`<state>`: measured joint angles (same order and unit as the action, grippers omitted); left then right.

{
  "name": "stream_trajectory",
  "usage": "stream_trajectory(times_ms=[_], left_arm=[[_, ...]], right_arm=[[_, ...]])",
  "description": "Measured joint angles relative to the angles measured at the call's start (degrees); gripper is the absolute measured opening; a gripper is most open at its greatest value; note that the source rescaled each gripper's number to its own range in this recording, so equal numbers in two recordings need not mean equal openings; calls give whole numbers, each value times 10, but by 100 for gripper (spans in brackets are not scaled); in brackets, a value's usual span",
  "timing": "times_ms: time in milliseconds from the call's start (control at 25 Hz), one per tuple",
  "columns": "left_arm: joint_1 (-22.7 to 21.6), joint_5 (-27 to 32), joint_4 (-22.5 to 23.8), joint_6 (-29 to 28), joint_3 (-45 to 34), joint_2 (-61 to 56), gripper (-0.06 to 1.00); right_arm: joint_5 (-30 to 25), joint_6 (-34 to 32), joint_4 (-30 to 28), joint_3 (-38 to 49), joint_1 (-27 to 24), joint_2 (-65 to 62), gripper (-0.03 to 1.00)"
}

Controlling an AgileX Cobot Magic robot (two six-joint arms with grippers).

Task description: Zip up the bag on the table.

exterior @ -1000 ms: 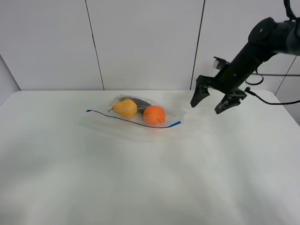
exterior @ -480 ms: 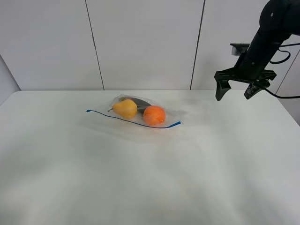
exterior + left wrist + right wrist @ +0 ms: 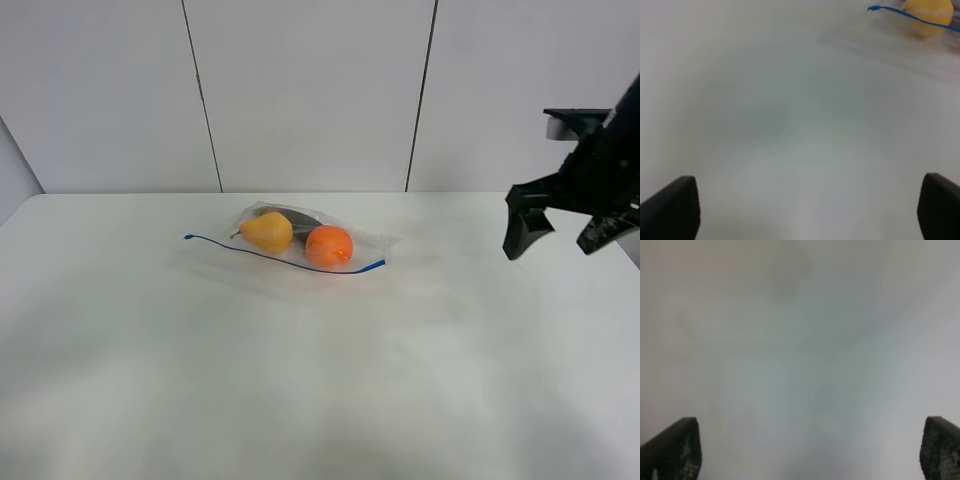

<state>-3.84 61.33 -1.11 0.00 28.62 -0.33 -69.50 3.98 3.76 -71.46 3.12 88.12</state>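
Note:
The clear bag point(image 3: 290, 245) lies flat on the white table point(image 3: 300, 380), back of centre, with a yellow pear point(image 3: 266, 232), an orange point(image 3: 329, 246) and a dark item inside. Its thin blue zipper strip point(image 3: 285, 258) runs along the near edge. My right gripper point(image 3: 558, 236) is open and empty, in the air far right of the bag. In the right wrist view its fingertips point(image 3: 670, 450) stand wide apart over bare table. My left gripper point(image 3: 810, 215) is open and empty; its view shows the zipper end point(image 3: 875, 8) and pear point(image 3: 930, 15) far off.
A grey panelled wall point(image 3: 310, 90) rises behind the table. The table's right edge point(image 3: 620, 245) lies under my right arm.
My right gripper has swung away from the bag, rightward and outward to the table's right edge, still open. The bag has not moved.

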Motion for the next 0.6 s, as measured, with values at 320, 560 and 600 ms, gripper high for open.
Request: stream_trajectory(times_ms=[320, 560, 600], left_arm=[[0, 0, 0, 0, 0, 0, 100], [0, 0, 0, 0, 0, 0, 100], [0, 0, 0, 0, 0, 0, 100]], right_arm=[[24, 1, -1, 246, 0, -247, 99], [94, 1, -3, 400, 0, -473, 99], [96, 1, -3, 415, 0, -507, 99]])
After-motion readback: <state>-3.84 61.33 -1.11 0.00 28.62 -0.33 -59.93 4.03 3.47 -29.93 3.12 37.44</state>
